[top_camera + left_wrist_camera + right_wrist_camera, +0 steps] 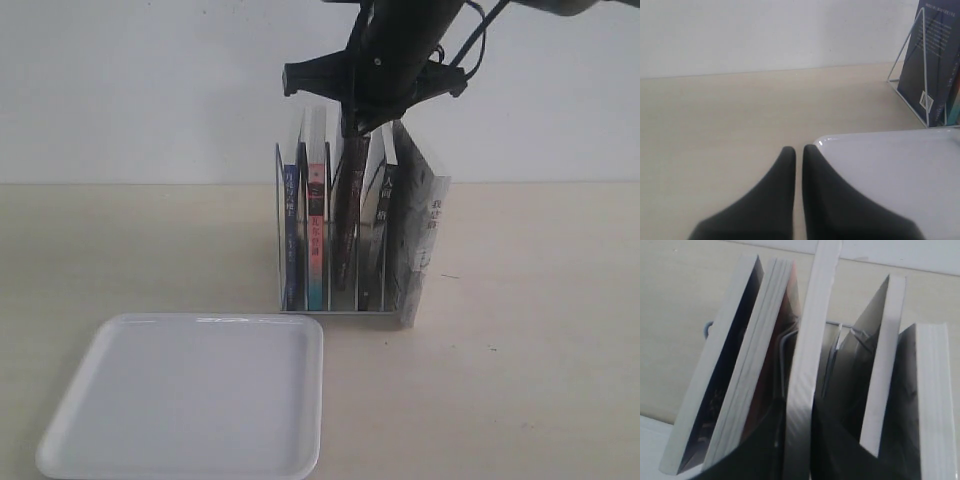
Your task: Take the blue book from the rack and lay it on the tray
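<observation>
A pale wooden table (540, 350) is running back to a plain white wall (120, 90). The rack (335, 312) is standing at the centre of the exterior frame, holding five upright books. The right gripper (356, 125) is reaching down from the top of the frame and pinching the blue book (345, 230). That book is standing in the middle slot, its spine looking very dark. The right wrist view is showing a finger (840, 455) on each side of its page edge. A pink-and-teal book (316, 240) is standing just left of it, a brighter blue-spined book (290, 240) at the left end, and a marbled book (425, 250) at the right end. The tray (190, 400) is lying at the lower left, just in front of the rack. The left gripper (799, 155), jaws pressed almost together, is sitting just beside a tray corner.
</observation>
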Controlling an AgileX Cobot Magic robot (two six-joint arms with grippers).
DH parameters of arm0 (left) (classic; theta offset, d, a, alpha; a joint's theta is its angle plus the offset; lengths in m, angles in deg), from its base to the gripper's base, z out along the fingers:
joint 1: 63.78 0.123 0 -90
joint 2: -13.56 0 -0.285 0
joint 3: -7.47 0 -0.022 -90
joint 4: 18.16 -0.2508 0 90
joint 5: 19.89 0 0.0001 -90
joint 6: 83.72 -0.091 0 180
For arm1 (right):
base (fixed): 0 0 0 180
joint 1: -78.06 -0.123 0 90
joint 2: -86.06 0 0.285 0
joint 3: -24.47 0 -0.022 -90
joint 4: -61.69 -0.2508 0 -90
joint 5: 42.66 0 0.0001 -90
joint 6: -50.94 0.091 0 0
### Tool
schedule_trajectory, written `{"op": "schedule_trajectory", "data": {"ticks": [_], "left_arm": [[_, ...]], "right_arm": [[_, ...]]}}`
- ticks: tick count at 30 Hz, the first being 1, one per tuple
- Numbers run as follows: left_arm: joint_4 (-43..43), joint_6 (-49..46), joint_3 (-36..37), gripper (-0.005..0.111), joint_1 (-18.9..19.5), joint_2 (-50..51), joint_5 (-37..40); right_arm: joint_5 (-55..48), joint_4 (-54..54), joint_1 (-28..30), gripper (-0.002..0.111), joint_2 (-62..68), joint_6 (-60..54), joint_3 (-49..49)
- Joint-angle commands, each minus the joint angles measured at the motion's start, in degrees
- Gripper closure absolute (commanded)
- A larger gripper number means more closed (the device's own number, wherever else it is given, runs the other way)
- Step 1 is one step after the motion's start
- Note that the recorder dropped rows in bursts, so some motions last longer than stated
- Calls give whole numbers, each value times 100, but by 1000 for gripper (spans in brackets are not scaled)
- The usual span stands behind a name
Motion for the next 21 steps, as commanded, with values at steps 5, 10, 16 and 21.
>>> {"op": "schedule_trajectory", "data": {"ticks": [5, 10, 16, 21], "left_arm": [[-30, -6, 21, 103, 13, -15, -5], [-30, -6, 21, 103, 13, -15, -5], [-30, -6, 21, 103, 13, -15, -5], [-30, -6, 21, 103, 13, -15, -5]], "right_arm": [[221, 32, -65, 108, 71, -27, -33], [223, 32, -65, 108, 83, -27, -33], [223, 32, -65, 99, 81, -96, -33], [223, 32, -65, 69, 81, -110, -33]]}}
